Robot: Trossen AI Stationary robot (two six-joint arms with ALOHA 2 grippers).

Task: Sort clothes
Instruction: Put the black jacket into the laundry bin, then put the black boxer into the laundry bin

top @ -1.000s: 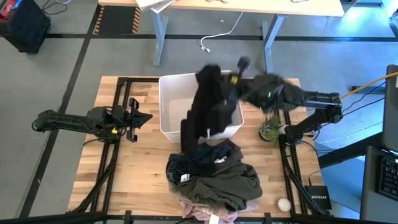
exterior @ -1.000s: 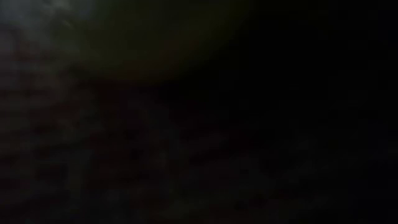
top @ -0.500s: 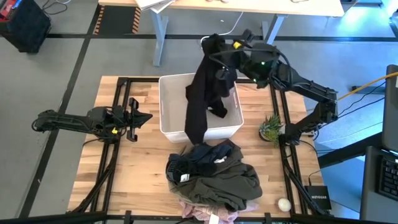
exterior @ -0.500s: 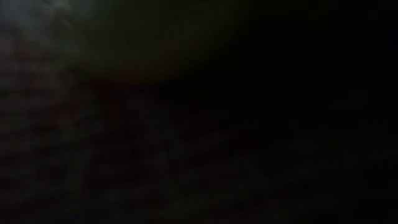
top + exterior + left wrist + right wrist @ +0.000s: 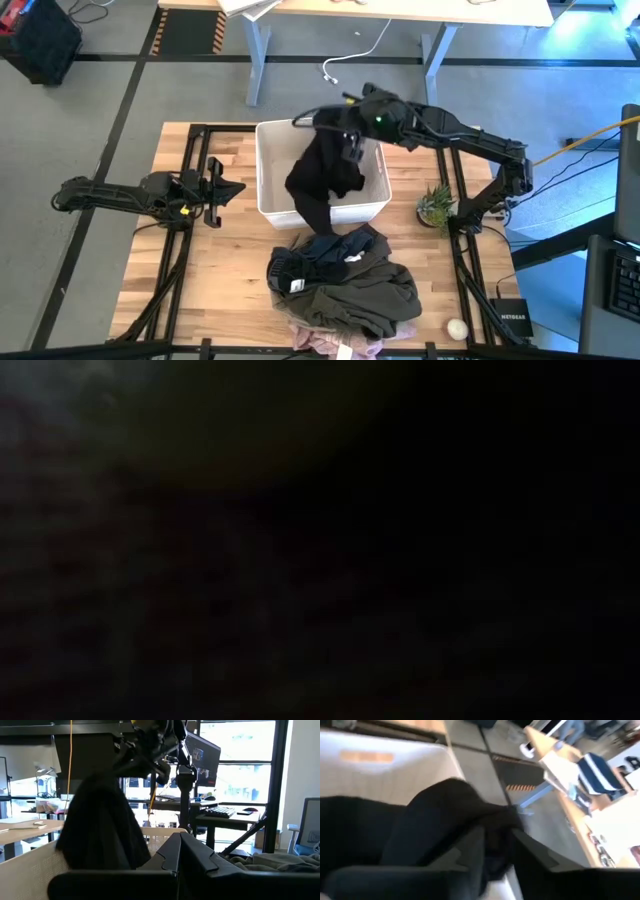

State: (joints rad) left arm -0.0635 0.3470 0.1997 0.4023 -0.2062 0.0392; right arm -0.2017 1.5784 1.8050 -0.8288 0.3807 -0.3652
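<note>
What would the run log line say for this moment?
right gripper: shut on black garment, above white bin | garment hangs into bin | left gripper: idle, table's left | pile: in front of bin

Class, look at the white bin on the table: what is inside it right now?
Hanging into the white bin is the black garment, held by the right gripper; its lower end drapes over the near rim. The floor beneath the garment is bare.
</note>
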